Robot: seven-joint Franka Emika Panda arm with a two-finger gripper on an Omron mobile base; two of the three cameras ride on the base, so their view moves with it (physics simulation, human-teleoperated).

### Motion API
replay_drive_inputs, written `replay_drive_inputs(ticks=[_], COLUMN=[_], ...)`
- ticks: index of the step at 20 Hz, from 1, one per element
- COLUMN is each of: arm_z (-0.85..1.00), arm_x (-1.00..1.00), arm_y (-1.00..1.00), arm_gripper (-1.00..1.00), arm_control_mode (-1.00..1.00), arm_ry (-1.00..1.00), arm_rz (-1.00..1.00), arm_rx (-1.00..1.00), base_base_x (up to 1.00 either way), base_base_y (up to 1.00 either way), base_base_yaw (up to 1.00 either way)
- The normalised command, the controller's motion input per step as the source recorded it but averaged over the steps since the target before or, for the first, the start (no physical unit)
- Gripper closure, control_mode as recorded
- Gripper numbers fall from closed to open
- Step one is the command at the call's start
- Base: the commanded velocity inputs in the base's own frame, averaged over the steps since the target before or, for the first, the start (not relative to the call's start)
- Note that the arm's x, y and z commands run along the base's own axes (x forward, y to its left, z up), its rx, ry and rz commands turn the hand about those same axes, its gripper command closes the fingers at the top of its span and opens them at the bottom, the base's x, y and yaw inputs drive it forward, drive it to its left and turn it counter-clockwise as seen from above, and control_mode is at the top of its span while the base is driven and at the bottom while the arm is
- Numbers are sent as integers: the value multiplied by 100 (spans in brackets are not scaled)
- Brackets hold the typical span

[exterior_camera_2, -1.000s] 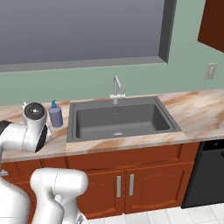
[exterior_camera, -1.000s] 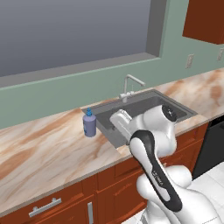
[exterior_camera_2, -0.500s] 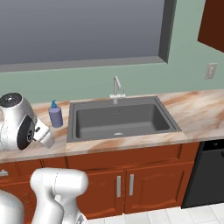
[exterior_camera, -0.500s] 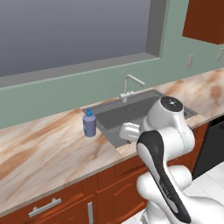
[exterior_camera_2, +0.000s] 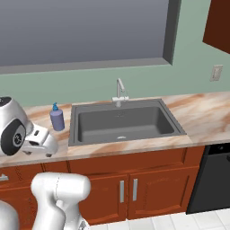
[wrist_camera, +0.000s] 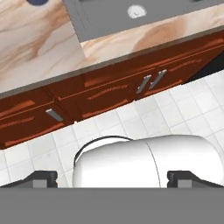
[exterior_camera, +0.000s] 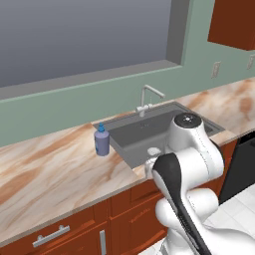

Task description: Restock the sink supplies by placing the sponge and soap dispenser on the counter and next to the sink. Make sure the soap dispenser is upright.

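The lavender-blue soap dispenser [exterior_camera: 101, 142] [exterior_camera_2: 57, 119] stands upright on the marbled counter [exterior_camera: 50, 172] [exterior_camera_2: 202, 112], just left of the grey steel sink [exterior_camera: 142, 133] [exterior_camera_2: 121, 122]. My gripper [exterior_camera_2: 46, 149] hangs at the counter's front edge, left of the sink, pointing down. In the hand view the gripper [wrist_camera: 112, 178] is open, with its two dark fingertips [wrist_camera: 43, 177] far apart and nothing between them; it looks down over the counter edge, the cabinet fronts and the tiled floor. The sponge is out of view.
A silver curved faucet [exterior_camera: 148, 95] [exterior_camera_2: 119, 88] rises behind the basin. A black dishwasher front [exterior_camera: 240, 169] [exterior_camera_2: 211, 175] sits right of the red-brown cabinets [exterior_camera_2: 130, 179]. A window sill runs along the green wall behind.
The hand has dropped from over the sink's left part to the counter's front edge and tipped downward, while the arm's elbow swung up and right. The soap dispenser has not moved.
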Motion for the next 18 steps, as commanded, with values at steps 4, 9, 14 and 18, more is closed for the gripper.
replay_drive_inputs(ticks=[4, 9, 14, 18], arm_z=[-47, -5, -9, -15], arm_x=[1, 0, 0, -8], arm_y=[0, 2, 6, 11], arm_gripper=[-100, -100, -100, -100], arm_control_mode=[-100, -100, -100, -100], arm_ry=[22, 4, 2, 0], arm_rz=[7, 0, 0, 0], arm_rx=[-2, 0, -2, -4], base_base_x=[0, 0, 0, 0], base_base_y=[0, 0, 0, 0], base_base_yaw=[0, 0, 0, 0])
